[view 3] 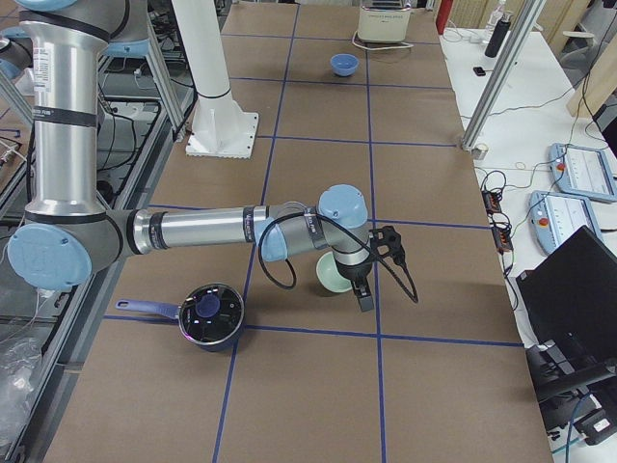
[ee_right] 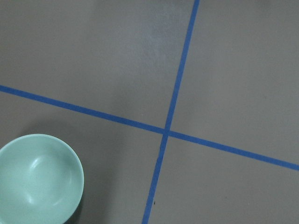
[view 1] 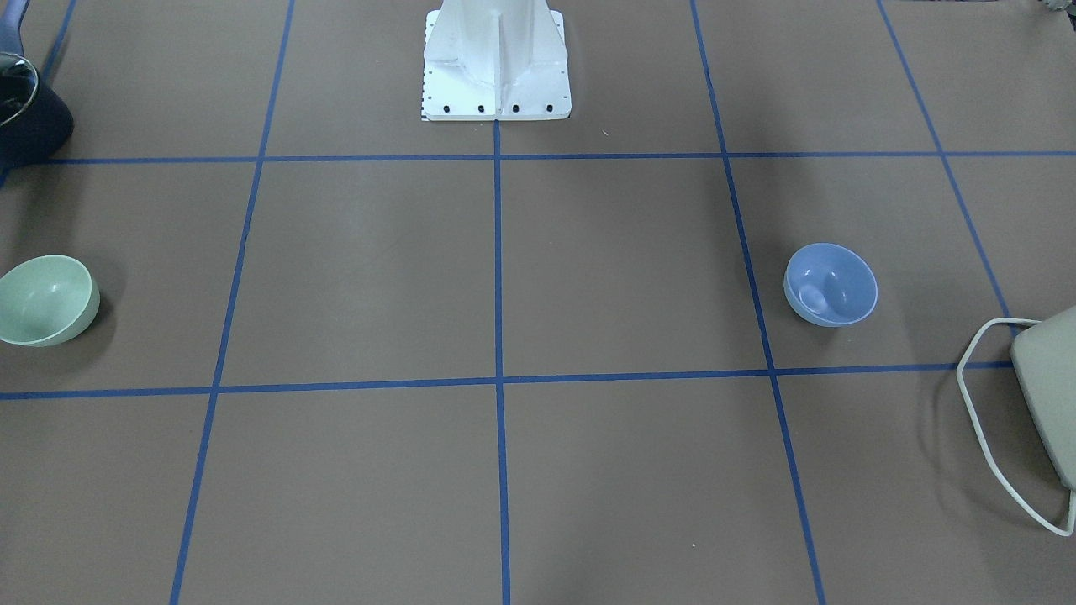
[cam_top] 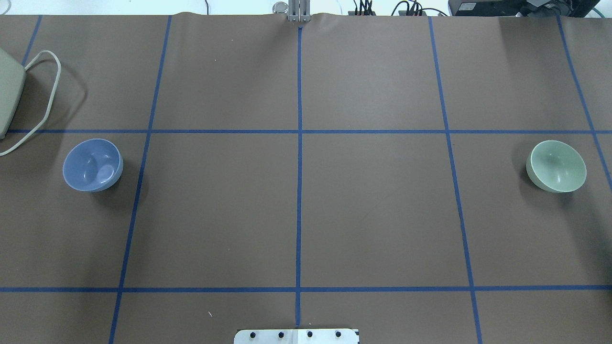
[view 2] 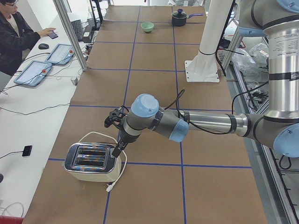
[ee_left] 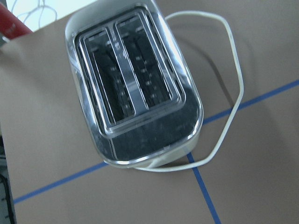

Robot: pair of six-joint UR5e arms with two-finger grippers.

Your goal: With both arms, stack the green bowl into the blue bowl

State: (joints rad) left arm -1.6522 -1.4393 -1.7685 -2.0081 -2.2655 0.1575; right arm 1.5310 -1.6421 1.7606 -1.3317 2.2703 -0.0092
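The green bowl (view 1: 46,300) stands upright on the table's right end (cam_top: 557,166). In the right wrist view it sits at the lower left corner (ee_right: 35,179). The blue bowl (view 1: 830,284) stands upright at the left end (cam_top: 92,165), far from the green one. My right gripper (view 3: 364,299) shows only in the exterior right view, low beside the green bowl (view 3: 335,277); it is open. My left gripper (view 2: 116,151) shows only in the exterior left view, above the toaster's near end; it is open. The left arm hides the blue bowl there.
A chrome-topped toaster (ee_left: 133,88) with a white cord lies at the table's left end (cam_top: 7,91). A dark lidded pot (view 3: 210,313) stands near the green bowl (view 1: 25,109). The white pedestal (view 1: 496,63) stands at the robot's side. Blue tape lines cross the brown table.
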